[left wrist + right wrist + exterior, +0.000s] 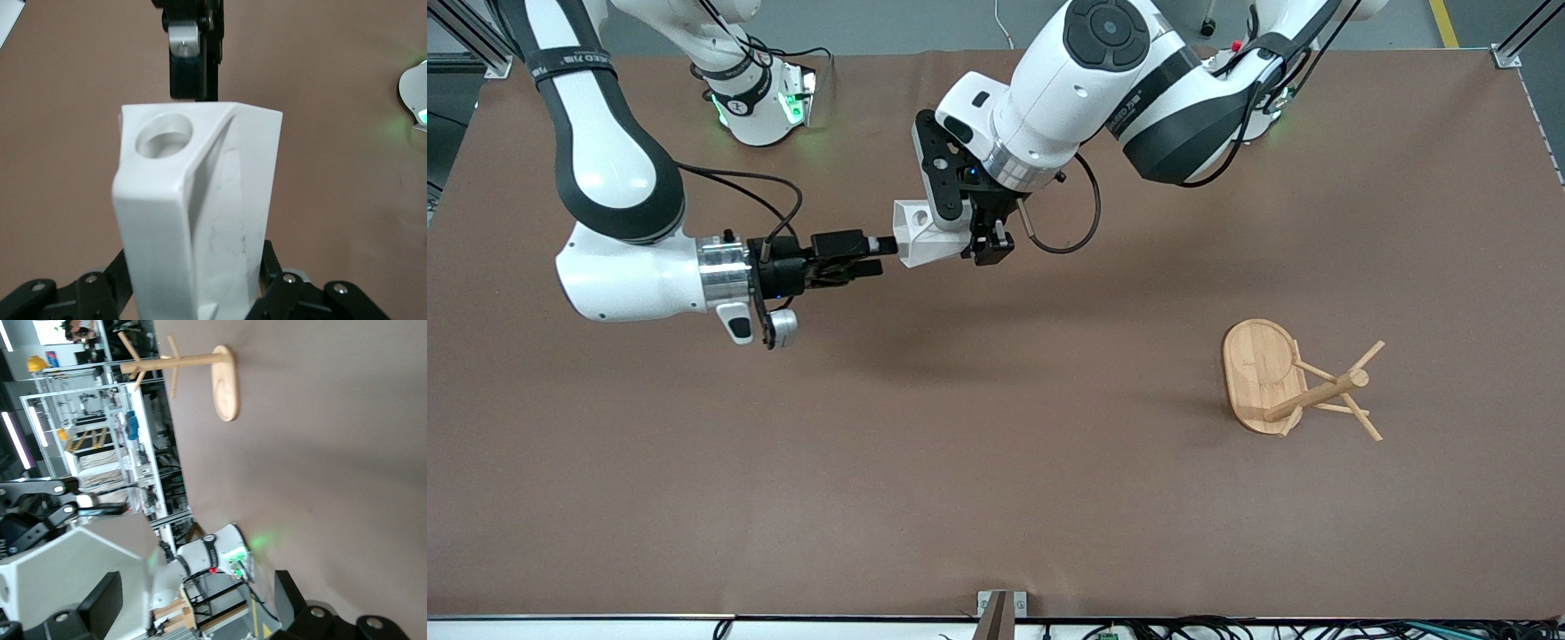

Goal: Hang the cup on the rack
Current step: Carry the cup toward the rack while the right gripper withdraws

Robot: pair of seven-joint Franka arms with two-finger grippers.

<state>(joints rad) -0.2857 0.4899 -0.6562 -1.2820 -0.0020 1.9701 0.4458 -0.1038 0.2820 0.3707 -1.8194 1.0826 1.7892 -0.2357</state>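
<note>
The white faceted cup (921,233) hangs in the air over the middle of the table, toward the robots' bases. My left gripper (983,242) is shut on its body. In the left wrist view the cup (200,213) fills the space between the jaws of my left gripper (200,297), and its blocky handle with the round hole (163,137) faces the camera. My right gripper (874,255) stands open right at the cup's rim end. In its wrist view the fingers (100,603) are wide apart and the cup (73,563) lies beside one of them, not between them. The bamboo rack (1267,378) stands upright toward the left arm's end.
The rack (223,383) has its oval base flat on the brown table (996,462), with thin pegs angling off the post. The arms' bases with green lights (791,107) stand along the edge farthest from the front camera. A metal bracket (1000,609) sits at the nearest edge.
</note>
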